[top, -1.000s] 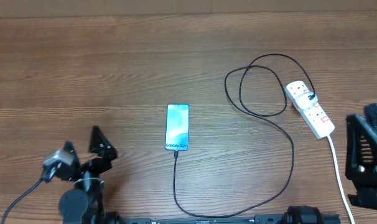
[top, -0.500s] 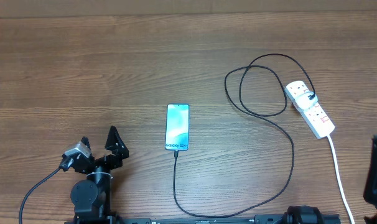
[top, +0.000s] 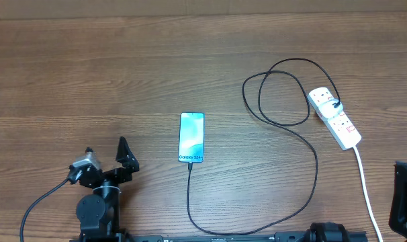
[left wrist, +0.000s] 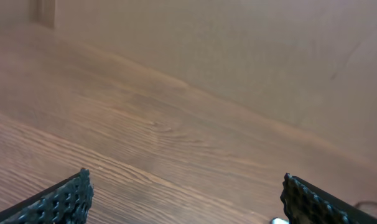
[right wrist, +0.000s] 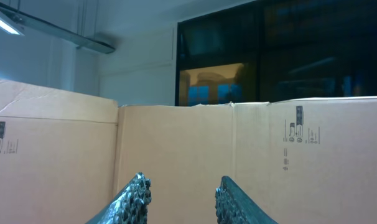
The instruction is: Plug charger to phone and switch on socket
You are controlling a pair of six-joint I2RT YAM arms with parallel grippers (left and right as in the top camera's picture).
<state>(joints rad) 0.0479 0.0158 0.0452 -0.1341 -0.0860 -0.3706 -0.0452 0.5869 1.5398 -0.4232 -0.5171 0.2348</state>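
Note:
The phone [top: 191, 137] lies flat mid-table, its blue screen up and the white strip off to its right. The charger [top: 304, 181], a thin black cable, runs from the phone's near edge, where its tip touches, down and round to the right, then loops up to the socket [top: 334, 117]. That white strip has a white plug in it. My left gripper [top: 106, 149] stands open near the front left, well left of the phone; its jaws [left wrist: 185, 177] hold nothing. My right gripper [right wrist: 183, 182] is open and empty, pointing up at cardboard.
A white cord [top: 365, 185] runs from the socket toward the front edge, close to my right arm [top: 405, 205] at the lower right corner. Cardboard boxes [right wrist: 251, 155] stand behind the table. A wall [left wrist: 238, 43] rises at the table's far edge.
My right arm has pulled back toward the lower right corner, mostly out of the overhead view. My left arm shifted a little right and turned. Phone, cable and socket have not moved.

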